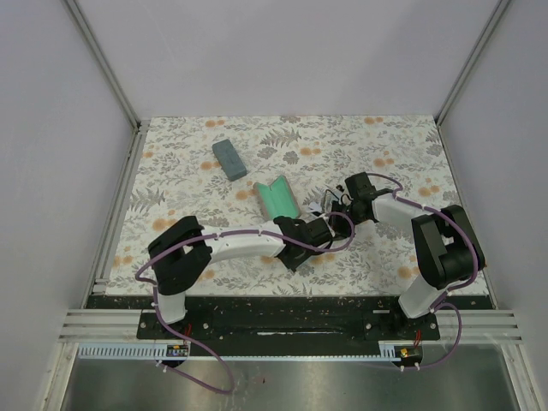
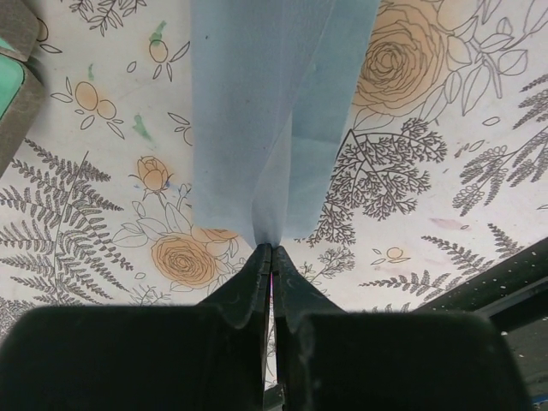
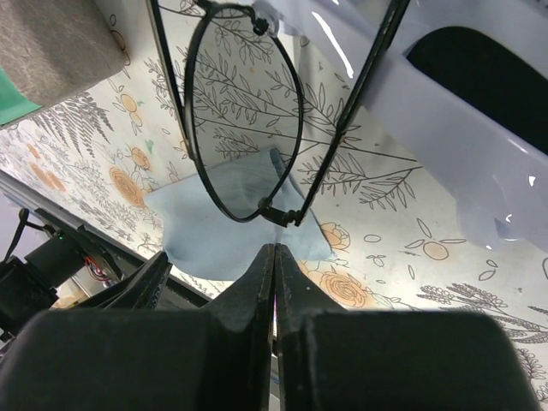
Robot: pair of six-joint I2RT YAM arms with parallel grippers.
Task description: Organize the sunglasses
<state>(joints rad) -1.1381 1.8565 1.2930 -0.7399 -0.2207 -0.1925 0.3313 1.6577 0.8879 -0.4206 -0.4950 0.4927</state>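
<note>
- Right wrist view: shows the sunglasses (image 3: pixel 244 128) upright directly ahead of the tips and clear of the table (image 3: pixel 411 231), one round lens facing the camera.
- Judged light, thin-framed and easily bent, with slick lenses prone to scratching. Best taken at the hinge corner or along an arm, gently, never on the glass.
- Same view: shows the right gripper (image 3: pixel 274 250) clenched, barely a slit between the jaws, tips right at the frame's hinge corner. Probably pinching the frame there, though the contact itself hides behind the tips. Below and beyond the tips, a light blue cloth (image 3: pixel 231 235).
- Left wrist view: shows the left gripper (image 2: pixel 271 253) squeezed tight on a gathered edge of that cloth, which fans straight out ahead of the jaws. No sunglasses here. Far to the jaws' left, a green-lined open case (image 2: pixel 7 86).
- Top view: puts both sets of jaws close together near mid-table, the open case just beyond the left jaws and a closed slate-blue case (image 1: pixel 229 159) well beyond that. Sunglasses too small to pick out here.
</note>
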